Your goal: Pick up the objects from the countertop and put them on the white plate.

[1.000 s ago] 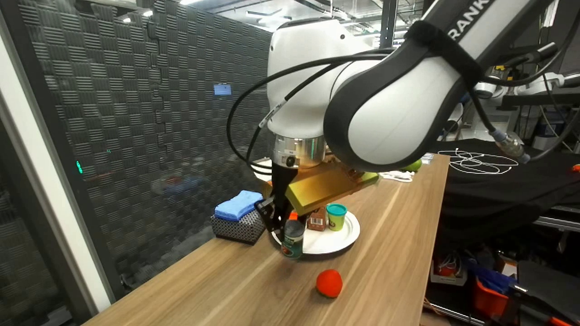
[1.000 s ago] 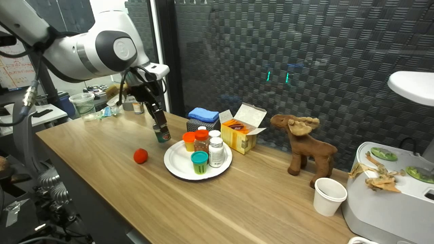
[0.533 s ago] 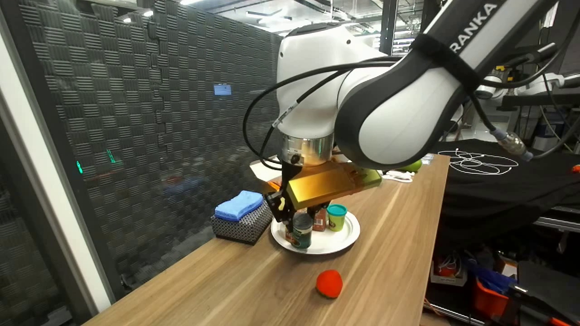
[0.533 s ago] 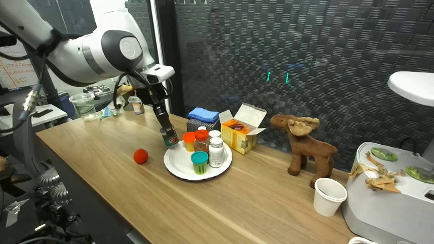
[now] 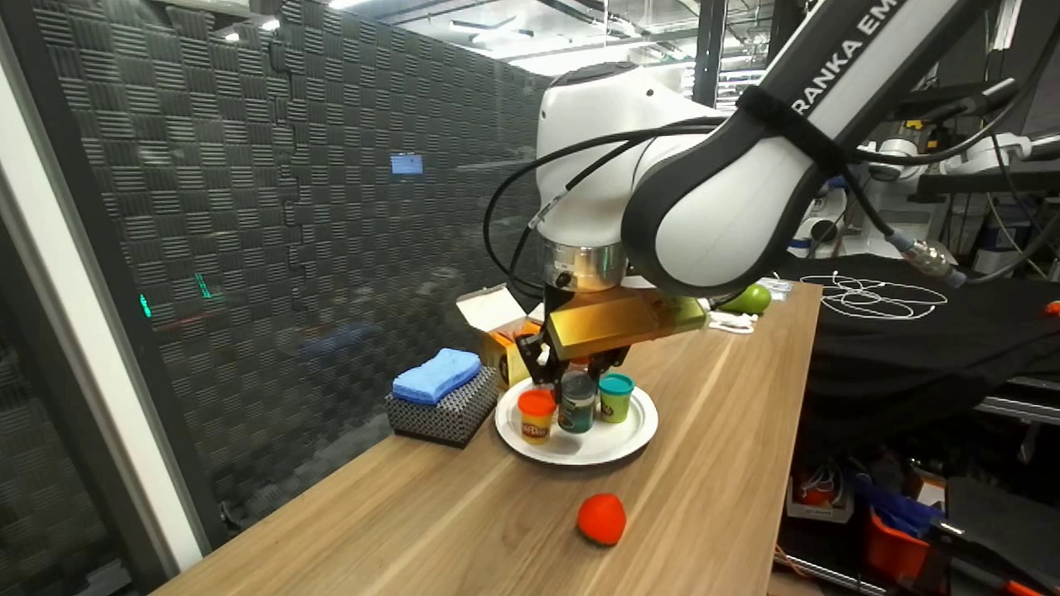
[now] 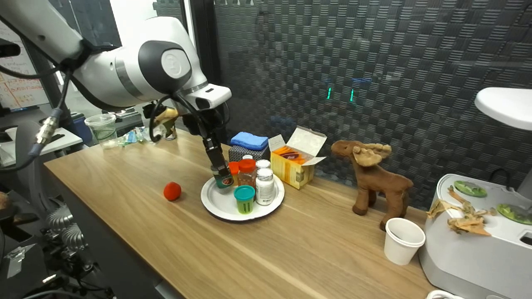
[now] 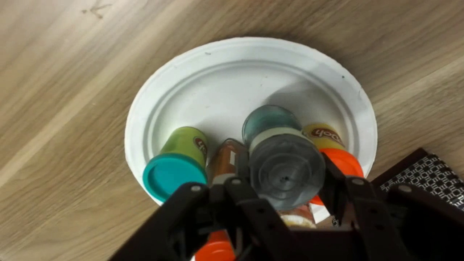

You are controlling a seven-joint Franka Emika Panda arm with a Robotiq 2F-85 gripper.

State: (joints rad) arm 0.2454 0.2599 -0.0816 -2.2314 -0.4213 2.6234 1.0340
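The jaws, parted only partway, clasp the grey-lidded green jar.

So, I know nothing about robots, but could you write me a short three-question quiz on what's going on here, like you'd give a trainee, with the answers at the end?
1. Short answer: What is the gripper holding?
2. True or false: The orange-red ball lies on the countertop, off the white plate.
3. Multiple choice: Which color tops the light-green tub on that plate?
A) white
B) teal
C) orange

Key:
1. The gray-lidded green jar.
2. True.
3. B, teal.
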